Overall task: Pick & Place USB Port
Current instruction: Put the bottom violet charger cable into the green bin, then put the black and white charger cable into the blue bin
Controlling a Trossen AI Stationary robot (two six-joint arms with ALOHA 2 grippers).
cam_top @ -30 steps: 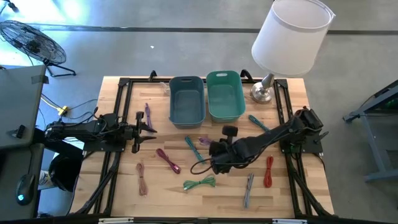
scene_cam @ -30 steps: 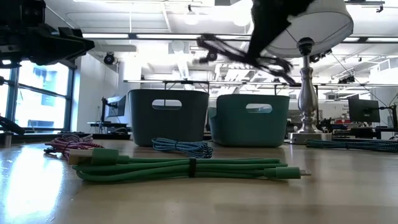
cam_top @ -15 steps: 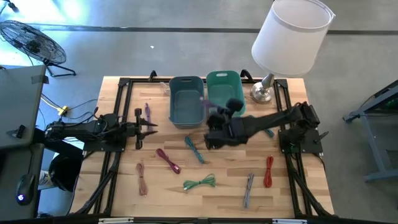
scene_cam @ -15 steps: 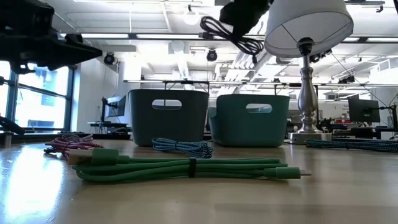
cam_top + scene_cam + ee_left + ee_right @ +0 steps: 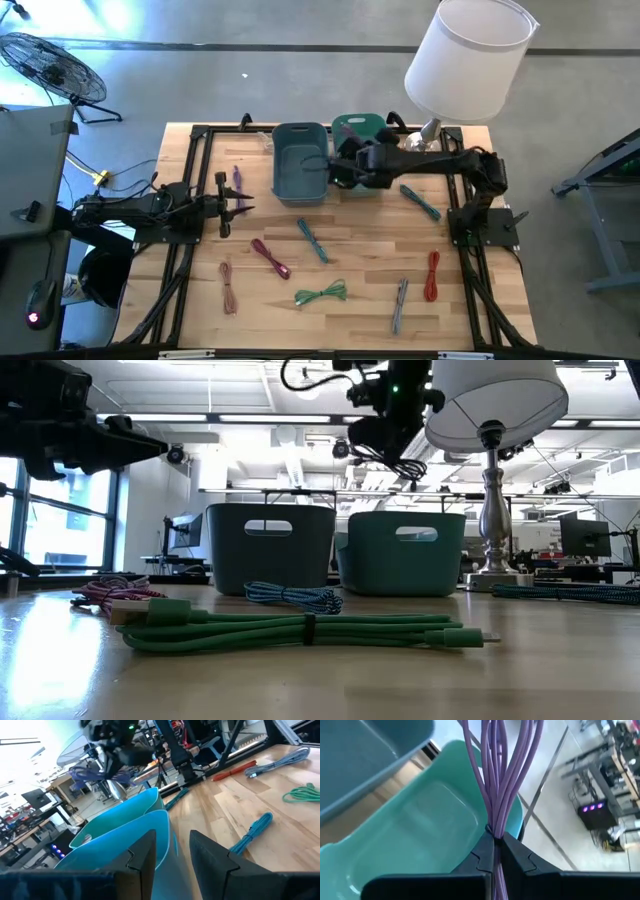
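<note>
My right gripper (image 5: 343,170) hovers above the green bin (image 5: 352,121), close to the blue bin (image 5: 299,129), and is shut on a bundled purple USB cable (image 5: 496,775). In the low view the cable (image 5: 396,457) dangles below the raised gripper (image 5: 388,405), high over both bins. The left wrist view also shows that purple bundle (image 5: 89,773) in the air. My left gripper (image 5: 172,854) is open and waits at the table's left side (image 5: 228,195), touching nothing. My right gripper pinches the purple cable bundle (image 5: 494,831) between its two fingers (image 5: 514,854), several strands together. The fingers lie along the strands. The cable is lifted clear of table and bins and hangs below the gripper over the green bin (image 5: 440,837).
Other cables lie on the table: purple (image 5: 237,180), magenta (image 5: 270,258), pink (image 5: 229,286), green (image 5: 321,294), blue (image 5: 312,240), grey (image 5: 400,303), red (image 5: 432,275), teal (image 5: 420,202). A lamp (image 5: 465,60) stands at the far right corner beside the green bin.
My right gripper has risen from the middle of the table and swung toward the far edge, carrying the purple cable lifted clear, and now stands over the green bin. It has stayed shut on the cable.
</note>
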